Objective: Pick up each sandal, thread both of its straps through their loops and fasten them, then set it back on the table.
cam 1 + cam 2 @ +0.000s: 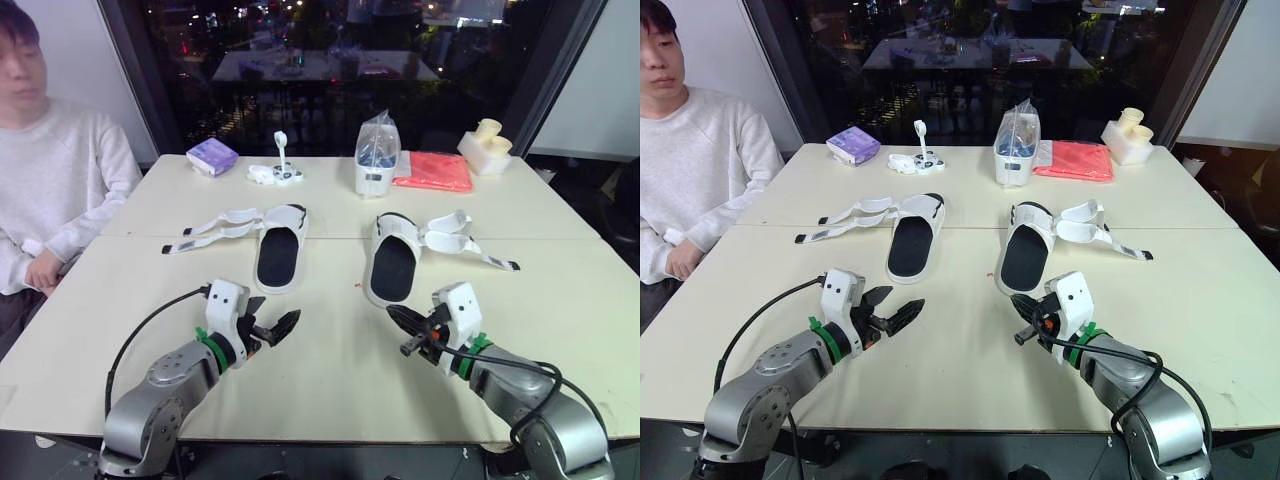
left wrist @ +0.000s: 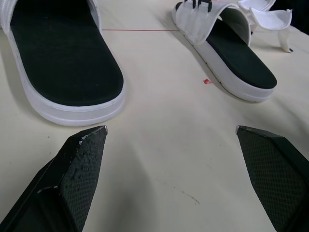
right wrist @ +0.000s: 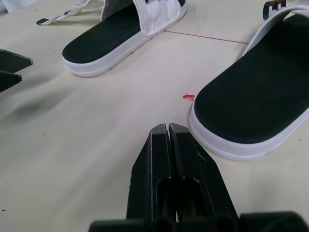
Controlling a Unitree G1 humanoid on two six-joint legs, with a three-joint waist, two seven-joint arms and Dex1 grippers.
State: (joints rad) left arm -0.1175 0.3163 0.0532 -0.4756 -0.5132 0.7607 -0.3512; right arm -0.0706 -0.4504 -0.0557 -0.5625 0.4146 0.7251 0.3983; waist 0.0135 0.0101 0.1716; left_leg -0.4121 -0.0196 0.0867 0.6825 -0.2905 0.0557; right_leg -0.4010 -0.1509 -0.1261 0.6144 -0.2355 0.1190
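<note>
1. Your left gripper (image 1: pixel 275 318): fingers spread wide, empty, low over the table (image 1: pixel 330 385).
2. Left sandal (image 1: pixel 278 258): flat on the table just beyond that gripper, its 2 loose straps (image 1: pixel 215 228) splayed to its left.
3. Right sandal (image 1: pixel 392 265): flat on the table, 2 straps unfastened, splayed to its right.
4. Your right gripper (image 1: pixel 393 313): fingers pressed together, empty, near the right sandal's heel.

Matt sandal footbeds (image 2: pixel 63 58) — perhaps foam
</note>
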